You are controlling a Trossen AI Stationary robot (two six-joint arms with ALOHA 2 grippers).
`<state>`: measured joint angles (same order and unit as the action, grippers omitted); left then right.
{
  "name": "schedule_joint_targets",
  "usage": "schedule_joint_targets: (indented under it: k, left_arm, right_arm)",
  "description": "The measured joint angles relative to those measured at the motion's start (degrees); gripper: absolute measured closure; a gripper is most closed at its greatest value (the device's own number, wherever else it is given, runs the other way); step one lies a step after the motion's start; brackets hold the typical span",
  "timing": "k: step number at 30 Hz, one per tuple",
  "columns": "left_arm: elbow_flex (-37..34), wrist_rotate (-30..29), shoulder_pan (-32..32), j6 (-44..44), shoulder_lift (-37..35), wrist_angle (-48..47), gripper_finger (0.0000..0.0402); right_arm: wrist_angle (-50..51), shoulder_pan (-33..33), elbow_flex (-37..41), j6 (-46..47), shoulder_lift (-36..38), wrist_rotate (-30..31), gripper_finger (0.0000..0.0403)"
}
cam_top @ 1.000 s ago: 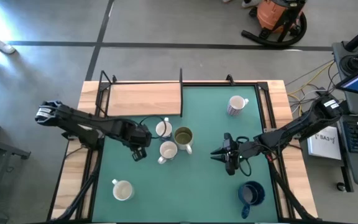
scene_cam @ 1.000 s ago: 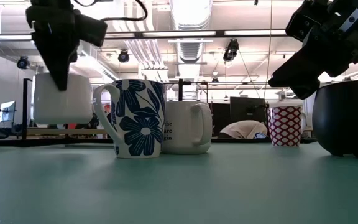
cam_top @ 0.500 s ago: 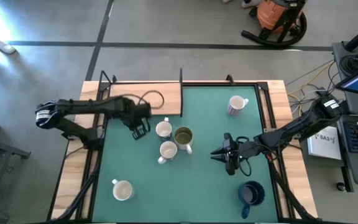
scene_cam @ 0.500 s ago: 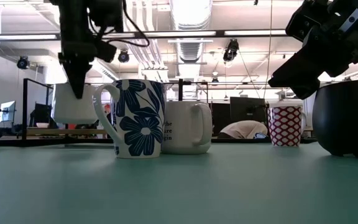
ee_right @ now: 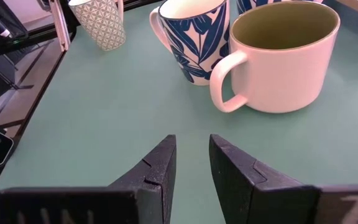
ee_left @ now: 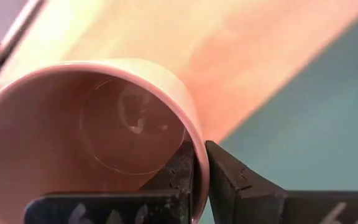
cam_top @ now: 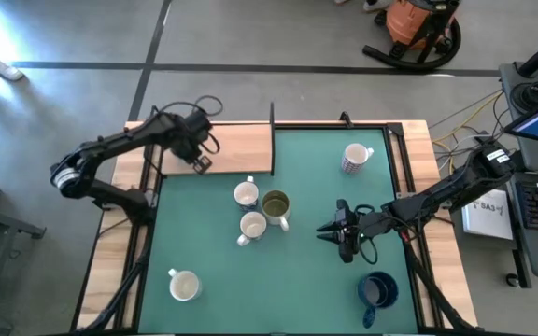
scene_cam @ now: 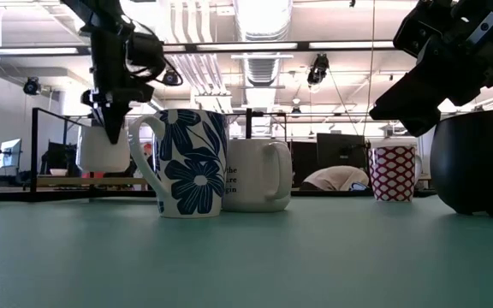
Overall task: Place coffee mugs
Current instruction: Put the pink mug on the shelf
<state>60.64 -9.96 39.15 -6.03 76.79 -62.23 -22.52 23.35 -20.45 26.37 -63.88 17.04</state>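
Note:
My left gripper (cam_top: 199, 161) is over the wooden board (cam_top: 236, 147) at the table's far left, shut on a cream mug, pinkish inside (ee_left: 92, 130), which also shows in the low view (scene_cam: 103, 147). My right gripper (cam_top: 326, 230) hovers open over the green mat, right of three standing mugs: a blue floral mug (cam_top: 245, 194), an olive-lined cream mug (cam_top: 276, 204) and a second blue-patterned mug (cam_top: 251, 226). More mugs stand apart: a white one (cam_top: 184, 286), a red-patterned one (cam_top: 354, 157) and a dark blue one (cam_top: 377, 290). My left gripper pinches the mug's wall at the rim (ee_left: 196, 146), one finger inside the cup (ee_left: 178, 169) and one outside (ee_left: 229, 171). The fingers come from above, pointing down. The mug hangs upright below them; whether its base touches the board I cannot tell.
Black rail posts stand along the board's edges (cam_top: 272, 114). Open green mat lies between the mug cluster and the near edge (cam_top: 278, 289). In the right wrist view the olive-lined mug (ee_right: 284, 56) and a blue leaf mug (ee_right: 194, 37) stand just ahead of my right fingers.
My left gripper has carried the mug from beside the cluster's left toward the table's far edge, onto the area over the wooden board, staying shut on it. The mug stayed upright. The other mugs have not moved.

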Motion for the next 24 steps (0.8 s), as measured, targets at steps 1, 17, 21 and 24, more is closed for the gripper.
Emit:
schedule_joint_targets:
  k: [1,17,21,24]
  left_arm:
    - [0.0,0.0,1.4,0.0,0.1,0.7,0.0394]
    - [2.4,-0.6,13.3,3.2,7.2,6.9,0.0391]
    - [4.3,-0.6,13.9,3.5,8.5,7.0,0.0377]
    - [4.9,0.0,14.6,3.5,8.5,7.6,0.0366]
  right_arm:
    - [0.0,0.0,0.0,0.0,0.0,0.0,0.0316]
    - [0.0,0.0,0.0,0.0,0.0,0.0,0.0316]
    - [0.0,0.0,0.0,0.0,0.0,0.0,0.0316]
    - [0.0,0.0,0.0,0.0,0.0,0.0,0.0316]
